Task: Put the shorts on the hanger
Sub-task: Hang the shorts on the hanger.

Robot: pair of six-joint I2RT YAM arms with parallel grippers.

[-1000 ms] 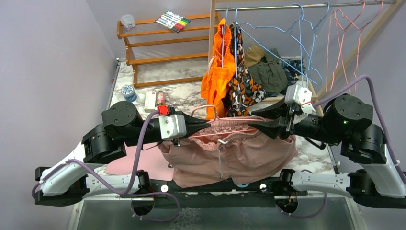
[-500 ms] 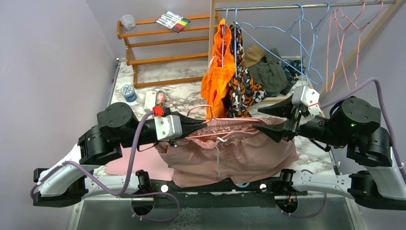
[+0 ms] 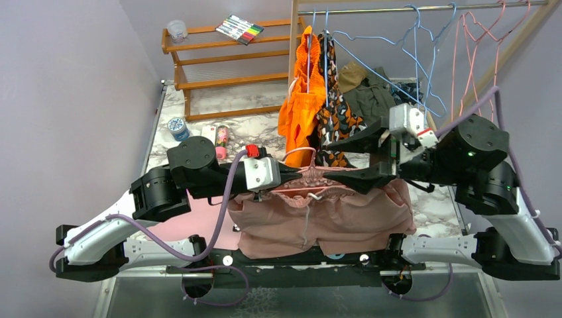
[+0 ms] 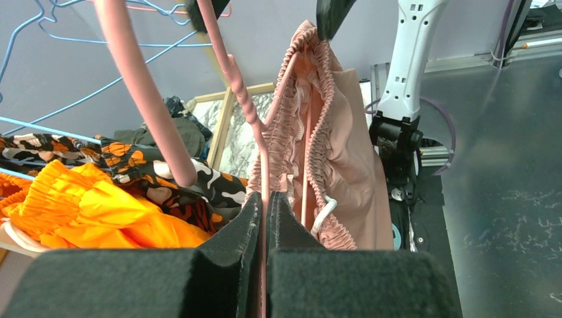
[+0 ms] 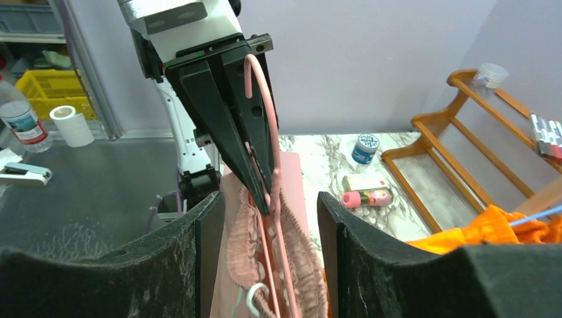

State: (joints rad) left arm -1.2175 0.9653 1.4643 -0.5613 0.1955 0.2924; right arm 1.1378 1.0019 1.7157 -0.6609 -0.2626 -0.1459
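- The left pincer is seen pressed together on the hanger. The thin pink wire is pinched between the two black pads just below the twisted neck, and the hook is curved up and away beyond the fingertips.
- The right pincer is held spread, with its jaws standing well apart. Nothing is gripped by it.
- The two pincers are pointed at each other, and the left pincer's tips are a little short of the right one's.
- The shorts are found directly ahead of the left pincer's tips. The gathered waistband is bunched along the hanger's wire, and the dusty-pink legs are hung below both pincers, over the near edge of the table.
- In the right wrist view, the waistband and the hanger wire are passed between the right pincer's spread fingers. Seen from above, the waistband's far end is laid against the lower finger, but whether it is truly touched cannot be told.
- The white drawstring is looped just under the waistband, between the two pincers' tips.
- Beyond both pincers, an orange garment and a camouflage garment are hung side by side from a rail, with light-blue hangers further along it.
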